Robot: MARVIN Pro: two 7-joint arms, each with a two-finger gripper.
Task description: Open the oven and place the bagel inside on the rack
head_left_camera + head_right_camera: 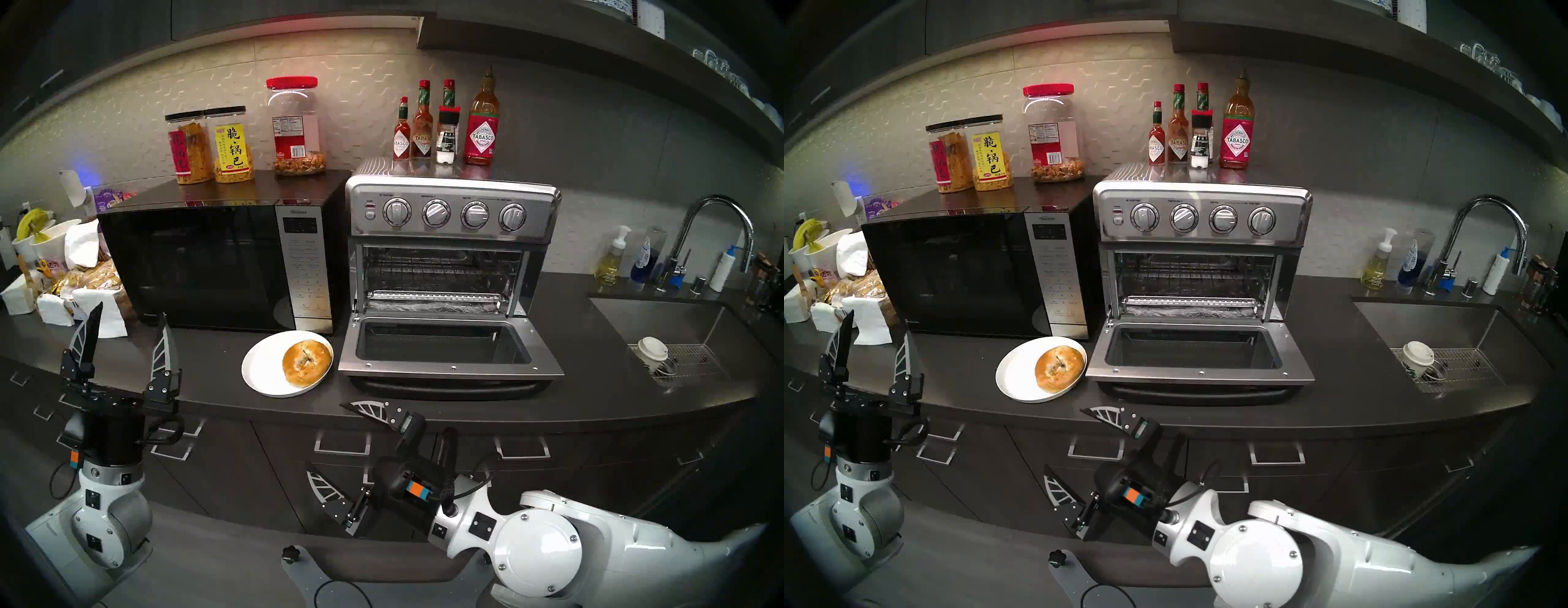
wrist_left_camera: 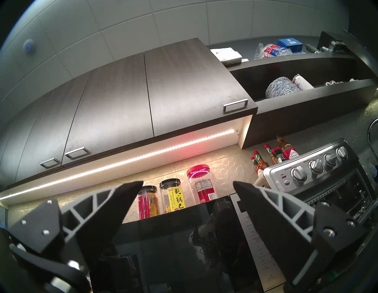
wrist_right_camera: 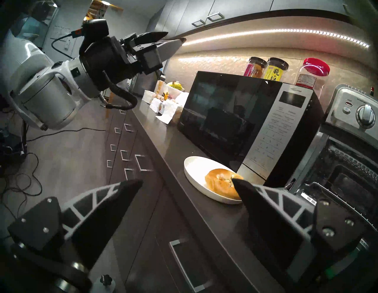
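So the oven (image 1: 449, 271) door is dropped flat open, rack (image 1: 437, 271) bare inside. Bagel (image 1: 307, 362) sits on a white plate (image 1: 263, 373) just left of the door. Right gripper (image 1: 335, 437) hangs wide open, empty, off the counter (image 1: 203, 373) edge. Left gripper (image 1: 127, 335) is spread too, tips pointing up.

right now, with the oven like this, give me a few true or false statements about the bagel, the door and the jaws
1. The oven door is folded down open. True.
2. The bagel lies on the rack. False: it sits on the white plate by the microwave.
3. The right gripper holds the bagel. False: its jaws are open and empty, short of the counter edge.
4. The left gripper has open jaws. True.
5. Sauce bottles stand on the oven. True.
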